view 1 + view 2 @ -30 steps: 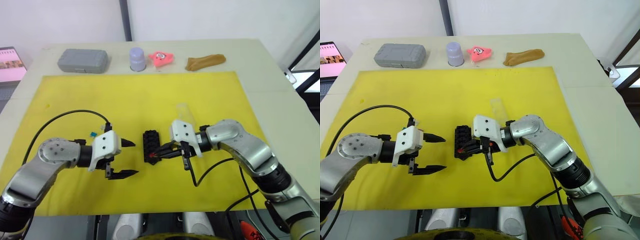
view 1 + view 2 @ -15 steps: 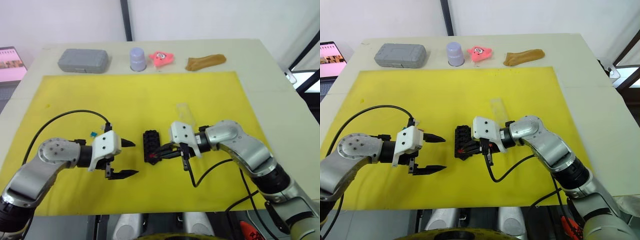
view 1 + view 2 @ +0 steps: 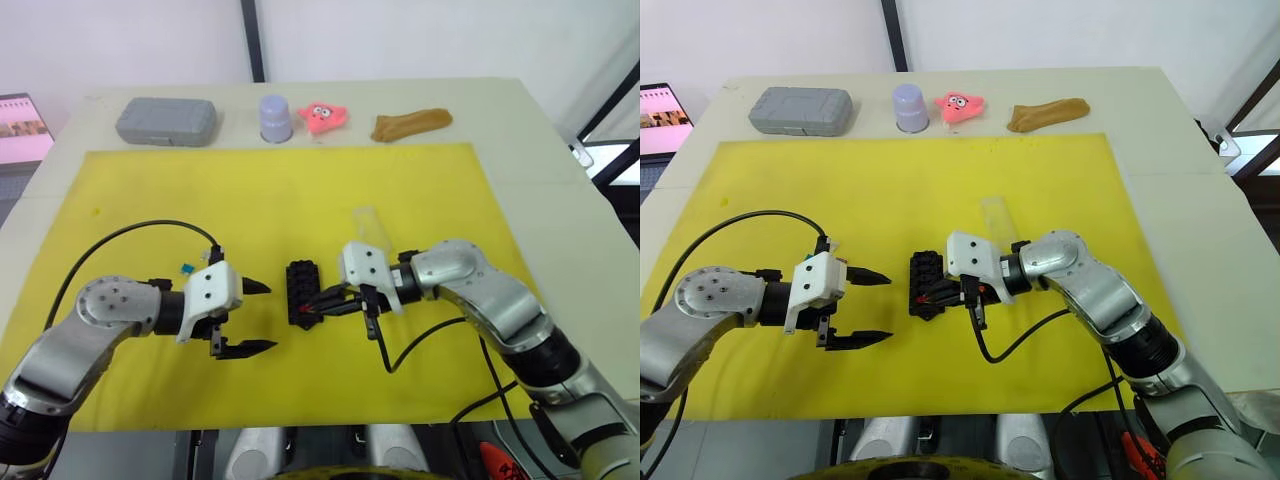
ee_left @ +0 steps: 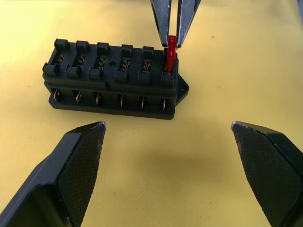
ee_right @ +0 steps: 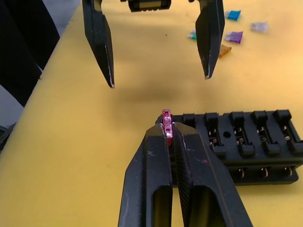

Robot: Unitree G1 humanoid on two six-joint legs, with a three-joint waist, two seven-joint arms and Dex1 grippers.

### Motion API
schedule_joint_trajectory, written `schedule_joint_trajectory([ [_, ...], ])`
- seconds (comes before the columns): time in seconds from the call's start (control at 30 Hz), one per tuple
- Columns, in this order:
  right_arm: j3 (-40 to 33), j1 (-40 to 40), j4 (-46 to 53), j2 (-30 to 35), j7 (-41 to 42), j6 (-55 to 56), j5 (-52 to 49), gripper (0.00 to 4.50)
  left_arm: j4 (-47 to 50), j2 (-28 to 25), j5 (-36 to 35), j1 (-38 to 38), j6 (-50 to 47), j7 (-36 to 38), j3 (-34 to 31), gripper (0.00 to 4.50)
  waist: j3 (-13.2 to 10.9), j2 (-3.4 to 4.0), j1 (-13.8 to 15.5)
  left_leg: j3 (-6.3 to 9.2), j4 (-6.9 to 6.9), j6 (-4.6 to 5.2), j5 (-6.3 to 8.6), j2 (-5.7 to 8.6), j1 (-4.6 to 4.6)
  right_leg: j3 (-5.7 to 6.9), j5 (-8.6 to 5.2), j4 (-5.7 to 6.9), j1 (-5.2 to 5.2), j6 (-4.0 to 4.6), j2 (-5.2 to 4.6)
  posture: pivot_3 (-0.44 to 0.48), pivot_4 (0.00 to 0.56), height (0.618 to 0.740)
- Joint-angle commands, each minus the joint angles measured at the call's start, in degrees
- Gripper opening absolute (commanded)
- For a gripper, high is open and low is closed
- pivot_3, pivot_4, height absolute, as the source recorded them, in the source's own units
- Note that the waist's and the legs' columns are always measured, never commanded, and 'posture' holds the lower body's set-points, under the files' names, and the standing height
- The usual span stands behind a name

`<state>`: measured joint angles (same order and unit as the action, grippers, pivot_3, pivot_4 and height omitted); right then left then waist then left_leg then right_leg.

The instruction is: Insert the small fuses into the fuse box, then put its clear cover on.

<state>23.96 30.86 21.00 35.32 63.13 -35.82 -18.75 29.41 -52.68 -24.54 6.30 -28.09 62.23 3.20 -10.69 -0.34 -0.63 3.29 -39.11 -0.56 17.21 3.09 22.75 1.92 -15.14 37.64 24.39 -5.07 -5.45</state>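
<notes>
The black fuse box [image 3: 300, 292] lies on the yellow mat [image 3: 300, 200], between my two grippers. My right gripper [image 5: 168, 130] is shut on a red fuse [image 4: 172, 46]. It holds the fuse upright at the end slot of the box [image 4: 113, 87], and how deep the fuse sits I cannot tell. My left gripper [image 3: 262, 317] stands open just left of the box, with nothing between its fingers [image 4: 80, 161]. Several loose small fuses lie behind the left gripper, among them a blue one [image 5: 233, 14] and a purple one [image 5: 234, 36]. The clear cover [image 3: 368, 224] lies on the mat behind my right gripper.
Along the table's far edge stand a grey case [image 3: 166, 121], a lavender cup [image 3: 275, 118], a pink toy [image 3: 323, 115] and a brown object [image 3: 410, 123]. A laptop [image 3: 20, 128] sits off the table's left side. Black cables loop from both wrists over the mat.
</notes>
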Motion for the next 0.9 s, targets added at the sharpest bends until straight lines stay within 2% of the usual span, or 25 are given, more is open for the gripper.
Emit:
schedule_joint_trajectory([
  [0.03, -0.56, -0.48, 0.84, 0.18, -0.14, 1.25, 0.38, 0.0, 1.54, 0.17, -0.77, -0.18, 0.44, 0.02, -0.73, 4.47, 0.0, 0.0, 0.0, 0.0, 0.0, 0.0, 0.0, 0.0, 0.0, 0.0, 0.0, 0.0, 0.0, 0.0, 0.0, 0.0, 0.15, 0.731],
  [0.9, -2.04, 0.23, 1.9, -0.25, -0.88, 0.38, -0.75, 0.0, 1.31, 0.57, -0.78, 0.18, 0.37, 0.27, -0.42, 4.47, 0.0, -0.01, 0.0, 0.0, -0.01, -0.04, -0.02, 0.0, -0.01, 0.0, 0.0, 0.01, -0.01, 0.0, 0.0, 0.0, 0.15, 0.731],
])
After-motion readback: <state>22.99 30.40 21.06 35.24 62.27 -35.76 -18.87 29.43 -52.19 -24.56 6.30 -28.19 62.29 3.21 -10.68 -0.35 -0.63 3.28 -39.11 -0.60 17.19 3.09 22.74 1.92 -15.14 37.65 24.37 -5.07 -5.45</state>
